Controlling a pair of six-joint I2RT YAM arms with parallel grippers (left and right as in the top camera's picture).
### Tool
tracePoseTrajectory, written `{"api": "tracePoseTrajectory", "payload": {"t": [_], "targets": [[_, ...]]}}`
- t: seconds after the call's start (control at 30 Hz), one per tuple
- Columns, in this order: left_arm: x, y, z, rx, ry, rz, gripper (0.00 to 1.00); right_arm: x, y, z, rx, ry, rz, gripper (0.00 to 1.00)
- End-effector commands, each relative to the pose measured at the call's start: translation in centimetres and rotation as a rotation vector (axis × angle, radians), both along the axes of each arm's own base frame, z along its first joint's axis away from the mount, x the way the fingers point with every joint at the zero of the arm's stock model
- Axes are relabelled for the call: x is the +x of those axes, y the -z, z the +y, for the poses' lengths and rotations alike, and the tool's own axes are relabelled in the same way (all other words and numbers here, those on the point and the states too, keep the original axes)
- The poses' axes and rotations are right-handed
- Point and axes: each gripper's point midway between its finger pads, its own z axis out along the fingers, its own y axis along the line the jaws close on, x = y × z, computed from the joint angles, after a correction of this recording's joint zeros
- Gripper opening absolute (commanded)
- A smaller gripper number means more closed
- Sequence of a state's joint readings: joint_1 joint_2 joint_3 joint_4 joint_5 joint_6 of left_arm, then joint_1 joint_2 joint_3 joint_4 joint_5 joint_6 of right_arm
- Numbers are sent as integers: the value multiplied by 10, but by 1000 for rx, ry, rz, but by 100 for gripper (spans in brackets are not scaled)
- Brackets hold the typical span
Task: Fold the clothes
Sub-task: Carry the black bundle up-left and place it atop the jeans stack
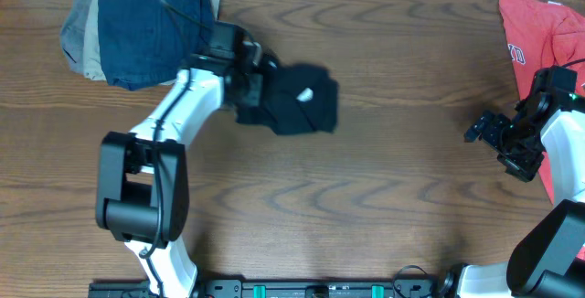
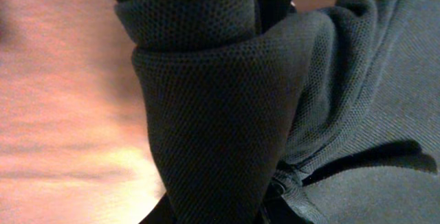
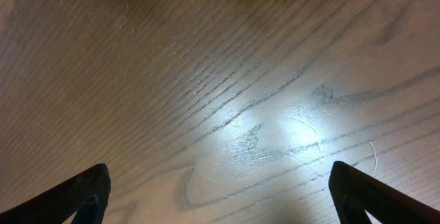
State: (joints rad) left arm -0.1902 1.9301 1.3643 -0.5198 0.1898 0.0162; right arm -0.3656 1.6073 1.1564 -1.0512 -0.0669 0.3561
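Probably a robotics lab, wooden table point(image 1: 384, 197), white robot arm point(image 1: 174, 106)

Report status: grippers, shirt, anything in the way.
Left gripper shut on black T-shirt, bunched. Right gripper open over table. Folded stack nearby, not blocking.

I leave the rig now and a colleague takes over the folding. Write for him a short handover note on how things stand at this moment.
Left tool: seems shut on the left edge of the black T-shirt; its camera shows bunched fabric and bare table.
Right tool: open, empty, over bare table on the right.
Shirt: a compact bundle, centre-left, near the folded stack. The red T-shirt lies at the far right.
Done: shirt gathered small; how neat, I cannot tell.
Left: check the fold, redo it if loose, probably put it with the stack.
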Motion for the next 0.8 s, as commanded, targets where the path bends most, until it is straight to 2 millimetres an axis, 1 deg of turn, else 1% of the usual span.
{"api": "tracePoseTrajectory", "payload": {"t": [0.0,0.1,0.2,0.43,0.57,0.7,0.77], "targets": [[28,-11,36,99,-2,-93,12,2,-4,-3,-8,15,-11,99],[45,-24,52,102,-29,-148,12,2,-4,-3,-7,15,-12,99],[58,-40,62,103,-47,-195,12,2,-4,-3,-8,15,-11,99],[92,-95,74,115,-91,-330,13,2,-4,-3,-8,15,-11,99],[105,-123,83,128,-153,-396,12,2,-4,-3,-7,15,-12,99],[117,-143,91,98,-212,-455,13,2,-4,-3,-8,15,-11,99],[120,-147,98,87,-241,-472,13,2,-4,-3,-7,15,-12,99]]}}
